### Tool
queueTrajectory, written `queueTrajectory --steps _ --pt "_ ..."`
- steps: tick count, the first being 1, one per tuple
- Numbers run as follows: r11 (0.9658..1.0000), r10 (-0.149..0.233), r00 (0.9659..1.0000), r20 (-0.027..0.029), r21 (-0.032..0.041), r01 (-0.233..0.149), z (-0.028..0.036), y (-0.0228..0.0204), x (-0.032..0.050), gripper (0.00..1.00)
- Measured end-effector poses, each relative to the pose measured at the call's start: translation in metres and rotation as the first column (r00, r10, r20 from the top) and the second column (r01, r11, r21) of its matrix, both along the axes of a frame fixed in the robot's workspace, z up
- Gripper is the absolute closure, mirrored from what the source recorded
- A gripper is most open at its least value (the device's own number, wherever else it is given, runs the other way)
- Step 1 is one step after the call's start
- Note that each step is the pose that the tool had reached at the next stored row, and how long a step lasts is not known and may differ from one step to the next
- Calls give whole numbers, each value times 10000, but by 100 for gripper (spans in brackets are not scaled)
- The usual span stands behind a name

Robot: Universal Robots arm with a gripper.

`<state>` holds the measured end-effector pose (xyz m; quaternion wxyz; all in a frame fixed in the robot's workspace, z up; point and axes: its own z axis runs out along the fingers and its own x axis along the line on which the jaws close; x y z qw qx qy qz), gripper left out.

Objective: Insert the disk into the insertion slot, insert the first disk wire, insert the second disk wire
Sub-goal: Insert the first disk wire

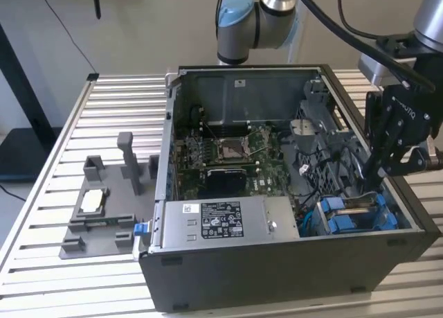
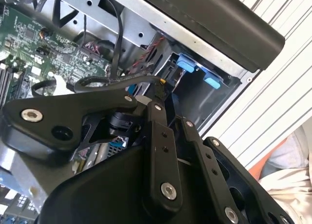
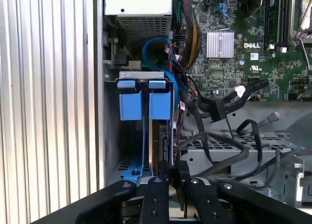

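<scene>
First wrist view, item by item, each placed against the slot.

- Disk [image 3: 162, 136]: sitting on edge inside the slot [image 3: 111, 141], clipped in its blue carrier [image 3: 144, 104]. The carrier's two tabs are showing at the slot's open end. The first step is looking done.
- Gripper [image 3: 170, 173]: hanging just over the slot, close to the disk's exposed end. Its fingers [image 3: 157, 185] are drawn together and appear to be pinching the plug end of a black wire [image 2: 97, 81], which is looping away from the slot in the second wrist view.
- Loose wires [image 3: 214, 136]: lying in a tangle just beside the slot, toward the circuit board [image 3: 229, 63].
- Silver box [image 1: 221, 224]: standing beside the slot in the exterior view, both inside the computer case [image 1: 277, 269].

Risks, as judged:
- The plug may be meeting the disk's socket tilted, since the wire is pulling sideways on a small pinch. It could jam or twist out of the fingers.
- The tangled wires are crowding the slot and could be snagged or dragged along.
- Pressing hard off-line could be nudging the disk loose in the slot.
</scene>
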<state>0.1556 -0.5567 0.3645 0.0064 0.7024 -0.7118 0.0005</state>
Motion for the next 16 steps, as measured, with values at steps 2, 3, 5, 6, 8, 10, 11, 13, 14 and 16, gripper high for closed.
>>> queueTrajectory --steps 2,3,5,6,8,10,11,13,14,16 --pt "10000 10 10000 -86 -1 -10 -23 -6 8 81" --pt "10000 19 9999 -104 -2 -19 -38 -7 7 81" --pt "10000 44 9999 -114 0 -44 -69 -8 7 81" --pt "10000 61 9999 -115 8 -61 -86 -8 8 81" --pt "9999 115 9999 -116 17 -115 -114 -8 8 81" --pt "9997 238 9997 -115 19 -238 -139 -8 8 81" --pt "9995 315 9994 -115 18 -315 -147 -8 8 81" --pt "9989 463 9989 -115 18 -463 -160 -8 9 81" --pt "9988 494 9987 -115 20 -494 -167 -8 8 81" --pt "9988 497 9987 -115 18 -496 -185 -9 8 81"
